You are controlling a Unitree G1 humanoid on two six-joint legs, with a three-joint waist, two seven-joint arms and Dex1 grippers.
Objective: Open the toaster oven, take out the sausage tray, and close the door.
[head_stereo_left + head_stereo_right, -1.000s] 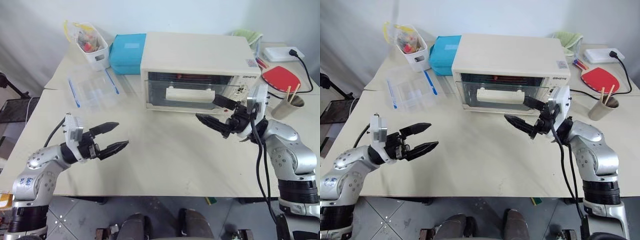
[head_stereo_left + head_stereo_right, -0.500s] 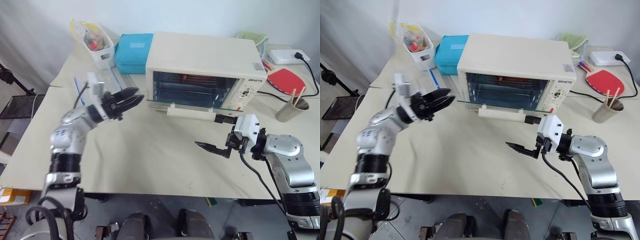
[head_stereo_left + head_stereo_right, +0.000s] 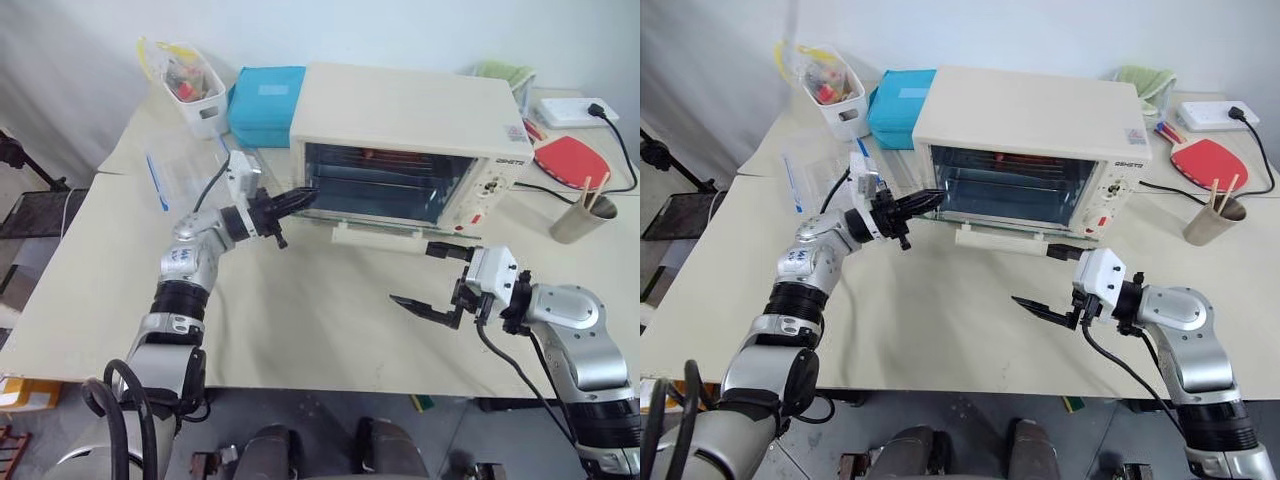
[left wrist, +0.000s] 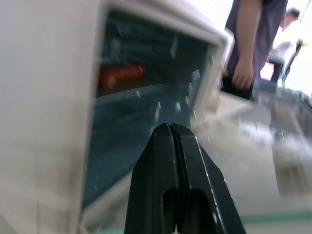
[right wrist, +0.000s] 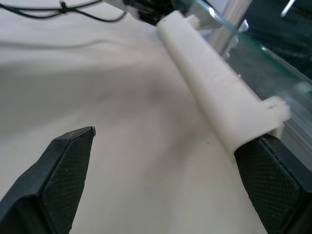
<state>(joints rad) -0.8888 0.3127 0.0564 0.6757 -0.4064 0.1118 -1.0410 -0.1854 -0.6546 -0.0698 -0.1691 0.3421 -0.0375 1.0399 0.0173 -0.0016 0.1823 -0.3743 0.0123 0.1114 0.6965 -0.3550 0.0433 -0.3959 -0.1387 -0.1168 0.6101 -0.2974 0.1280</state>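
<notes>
Left tool [image 3: 300,197], pressed together, pokes into the cream-white boxy toaster oven [image 3: 410,140]; ahead, the rigid, slick silver sausage tray [image 3: 385,157] wants a rim pinch. Right tool [image 3: 432,280] spread.

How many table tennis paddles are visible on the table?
1. The red table tennis paddle lies on the table to the right of the toaster oven, behind the cup of sticks. Others may be hidden behind the oven.

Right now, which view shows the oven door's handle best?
The right wrist view: the cream bar handle runs close and unobstructed, one finger of the open right gripper at its end. The two eye views show it whole but small along the door. The left wrist view shows it blurred.
</notes>
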